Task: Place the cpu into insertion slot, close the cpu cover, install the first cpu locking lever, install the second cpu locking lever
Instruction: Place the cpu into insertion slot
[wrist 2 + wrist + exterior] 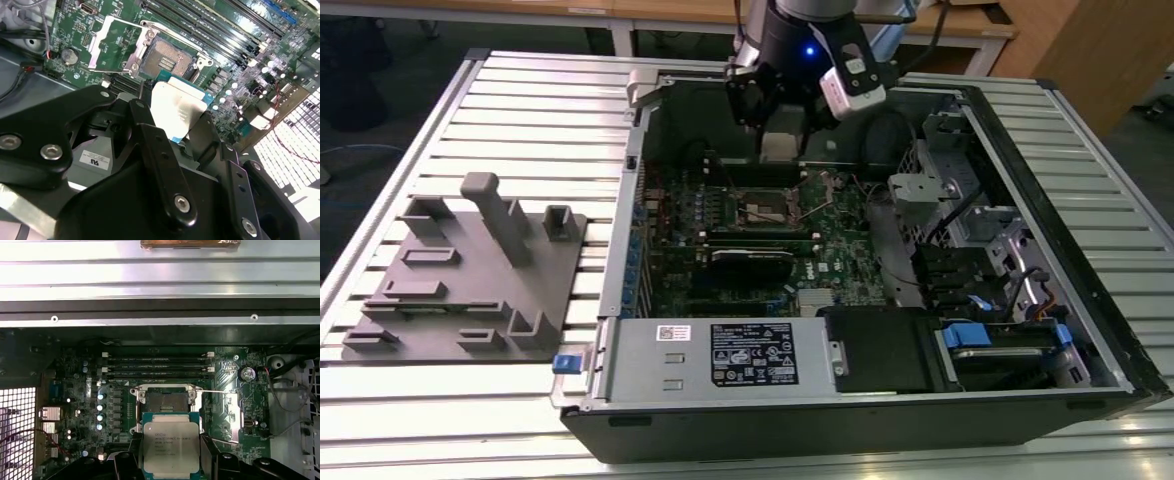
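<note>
- Pinching the cpu (169, 440) flat between its fingers (150, 145), the gripper (171, 462) hovers above the socket area.
- The insertion slot (164, 402) lies bare just ahead of the chip, not touching it; the cpu cover (112, 42) is swung open.

Print on cpu (171, 446), power-supply label (753, 354); unreadable

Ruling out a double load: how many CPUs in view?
1: the cpu, clamped between the fingers near the empty insertion slot. Others could be hidden elsewhere.
</note>
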`<state>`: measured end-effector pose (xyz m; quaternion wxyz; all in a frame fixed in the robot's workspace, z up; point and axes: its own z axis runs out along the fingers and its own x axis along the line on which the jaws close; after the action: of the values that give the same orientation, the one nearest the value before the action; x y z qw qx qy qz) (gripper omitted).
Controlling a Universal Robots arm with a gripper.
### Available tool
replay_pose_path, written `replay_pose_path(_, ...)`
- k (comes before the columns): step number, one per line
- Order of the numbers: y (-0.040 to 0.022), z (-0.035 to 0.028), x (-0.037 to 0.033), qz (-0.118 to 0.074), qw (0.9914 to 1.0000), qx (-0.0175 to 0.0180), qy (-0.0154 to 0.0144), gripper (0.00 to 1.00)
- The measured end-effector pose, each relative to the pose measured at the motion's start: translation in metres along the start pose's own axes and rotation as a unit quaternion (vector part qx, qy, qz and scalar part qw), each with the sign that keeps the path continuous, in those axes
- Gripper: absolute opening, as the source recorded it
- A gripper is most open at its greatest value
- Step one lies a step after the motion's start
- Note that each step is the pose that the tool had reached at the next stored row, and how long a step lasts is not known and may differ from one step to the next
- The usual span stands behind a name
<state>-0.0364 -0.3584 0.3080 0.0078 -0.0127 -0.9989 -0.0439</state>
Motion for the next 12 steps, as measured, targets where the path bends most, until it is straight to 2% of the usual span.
replay_pose_path(5,-0.0004,0.0038,0.0014,0.0,1.0,0.0,0.0,0.54)
replay_pose_path(10,-0.001,0.0105,0.0026,0.0,1.0,0.0001,0.0,0.54)
replay_pose_path(12,-0.001,0.0111,0.0027,0.0,1.0,0.0003,0.0,0.54)
